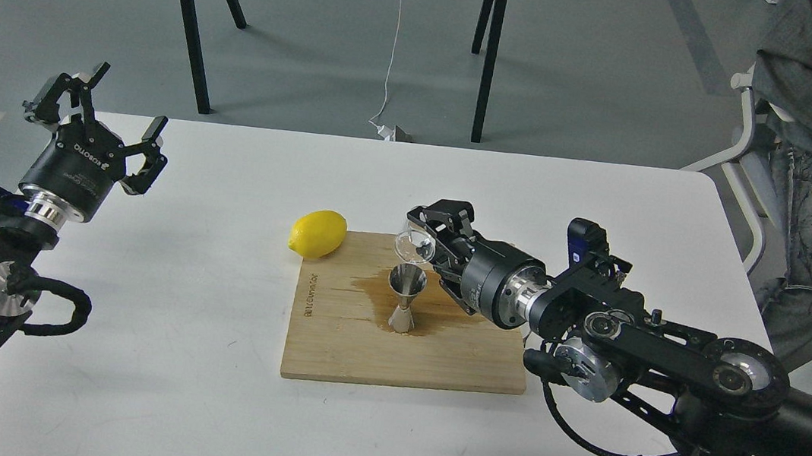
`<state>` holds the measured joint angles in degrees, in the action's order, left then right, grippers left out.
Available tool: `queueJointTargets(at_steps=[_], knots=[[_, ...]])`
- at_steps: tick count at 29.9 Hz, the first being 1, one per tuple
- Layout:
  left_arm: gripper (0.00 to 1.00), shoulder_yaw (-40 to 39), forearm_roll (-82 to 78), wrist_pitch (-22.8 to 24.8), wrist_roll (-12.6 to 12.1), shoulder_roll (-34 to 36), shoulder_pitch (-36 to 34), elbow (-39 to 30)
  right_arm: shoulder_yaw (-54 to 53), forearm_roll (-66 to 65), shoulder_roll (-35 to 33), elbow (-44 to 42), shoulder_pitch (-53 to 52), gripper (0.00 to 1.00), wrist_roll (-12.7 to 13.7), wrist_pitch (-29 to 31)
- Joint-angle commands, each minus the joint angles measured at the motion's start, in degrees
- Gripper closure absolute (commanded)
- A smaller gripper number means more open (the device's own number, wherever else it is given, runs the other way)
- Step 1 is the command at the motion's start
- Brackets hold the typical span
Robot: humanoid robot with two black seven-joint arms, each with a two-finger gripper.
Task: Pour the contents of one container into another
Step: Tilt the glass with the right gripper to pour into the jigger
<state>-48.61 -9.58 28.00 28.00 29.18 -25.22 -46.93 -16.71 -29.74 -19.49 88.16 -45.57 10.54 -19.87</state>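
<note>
Right gripper [426, 239] pinches the cup [415, 244] by its wall, tilted over the jigger [405, 298] on the wet board [436, 361]; left gripper [108, 125] hangs spread, off to the side. Clear, light, probably slick: grip mid-wall, gently

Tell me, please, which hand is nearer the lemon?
The right hand, holding the cup just right of the lemon; the left hand hangs open, far left.

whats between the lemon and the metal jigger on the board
In the head view, nothing stands between the lemon and the jigger: only bare wooden board, with the edge of a wet stain near the jigger.
</note>
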Motion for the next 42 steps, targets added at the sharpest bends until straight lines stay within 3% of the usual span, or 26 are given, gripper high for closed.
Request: queueJointTargets(at_steps=[1, 21, 42], knots=[[0.08, -0.08, 0.0, 0.0, 0.0, 0.0, 0.0, 0.0, 1.76, -2.07, 0.07, -0.09, -1.28, 0.7, 0.0, 0.01], [0.08, -0.08, 0.0, 0.0, 0.0, -0.09, 0.09, 0.0, 7.74, -9.28, -2.74, -0.09, -4.71, 0.7, 0.09, 0.01], [0.08, -0.08, 0.08, 0.0, 0.0, -0.09, 0.09, 0.0, 12.58, -11.57, -1.17, -2.2, -8.75, 0.7, 0.0, -0.16]])
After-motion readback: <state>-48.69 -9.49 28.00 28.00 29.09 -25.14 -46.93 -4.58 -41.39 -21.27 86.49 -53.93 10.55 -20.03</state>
